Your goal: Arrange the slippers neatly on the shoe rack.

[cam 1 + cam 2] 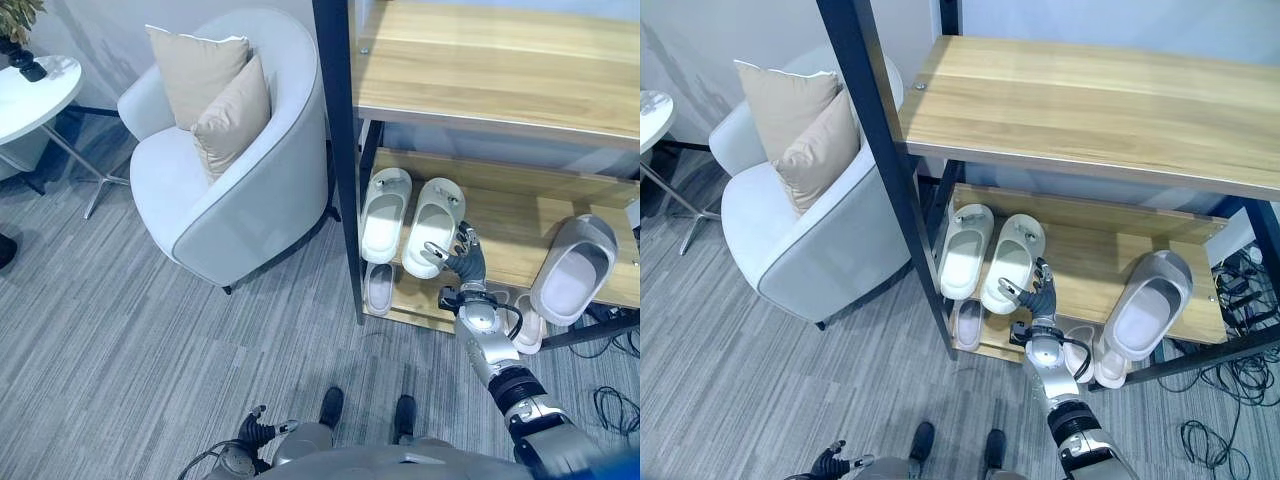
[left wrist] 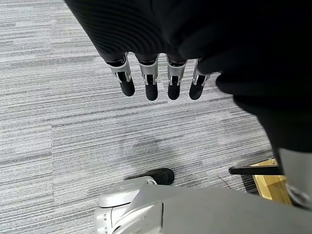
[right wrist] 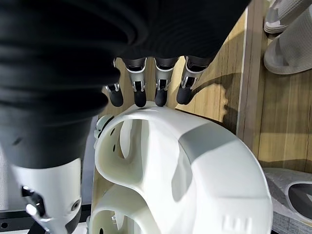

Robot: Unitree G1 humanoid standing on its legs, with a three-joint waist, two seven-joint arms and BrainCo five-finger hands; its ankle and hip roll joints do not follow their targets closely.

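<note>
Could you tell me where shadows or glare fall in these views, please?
Right wrist view: the right hand throws a dark shadow onto the wooden shelf beside the white slipper. Left wrist view: the carpet is evenly lit, with a faint dark patch past the left hand. Left eye view: no strong glare on the upper shelf.

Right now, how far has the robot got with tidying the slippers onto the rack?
Partly done. Two white slippers already lie side by side on the middle shelf. The right hand sits at the heel of the right one, fingers straight, apparently nudging it. A grey slipper lies alone at the shelf's right end, its partner unclear. More slippers sit on the bottom shelf. The left hand hangs idle.
</note>
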